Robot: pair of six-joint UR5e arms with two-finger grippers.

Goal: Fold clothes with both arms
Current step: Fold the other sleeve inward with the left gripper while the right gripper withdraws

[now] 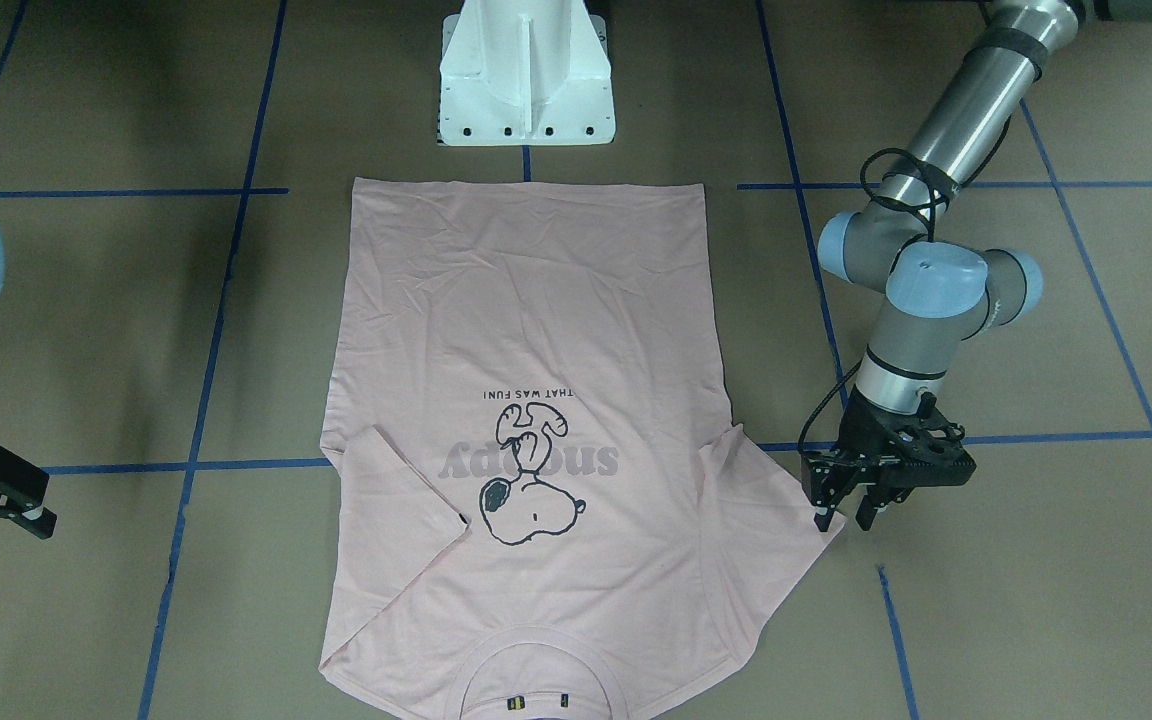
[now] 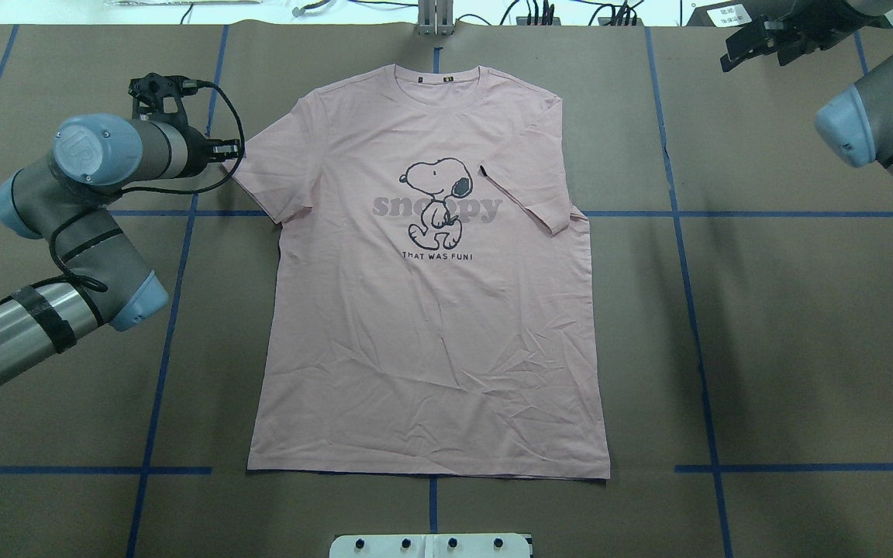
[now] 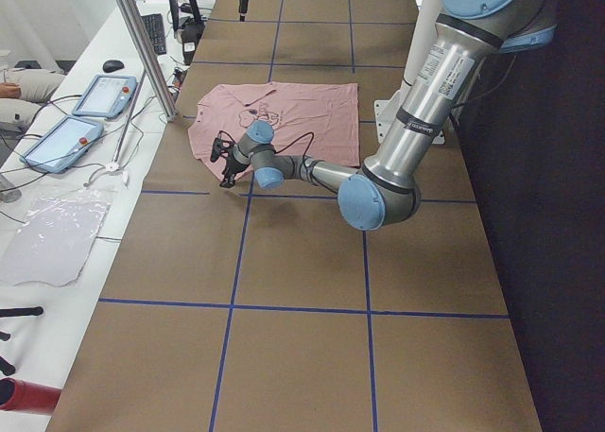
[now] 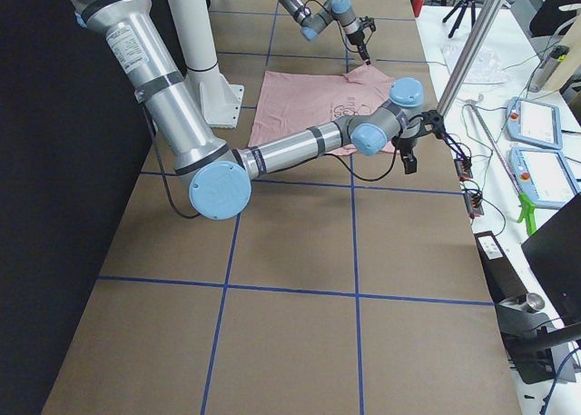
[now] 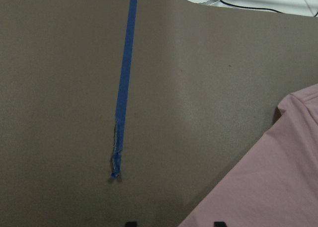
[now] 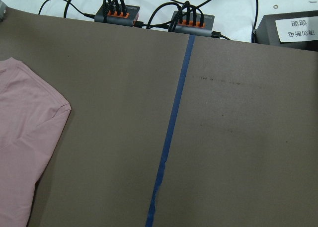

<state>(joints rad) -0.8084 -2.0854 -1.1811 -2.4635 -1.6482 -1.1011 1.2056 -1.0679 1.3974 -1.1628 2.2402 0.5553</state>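
So: pink T-shirt lies flat mid-bench, print up, lightly creased, collar at the far side. Right-side sleeve is folded onto the chest, left-side sleeve not yet. Left fingers are half open and closing at that sleeve's tip, likely lining up a pinch. Right fingers sit well clear, wide open.

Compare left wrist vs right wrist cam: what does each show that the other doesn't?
Left wrist only: a blue tape strip ending frayed on the table, and the tips of the left end effector at the bottom edge. Right wrist only: two cabled hubs and a labelled black box past the table's edge. Both: brown table cover, blue tape, a corner of the pink T-shirt.
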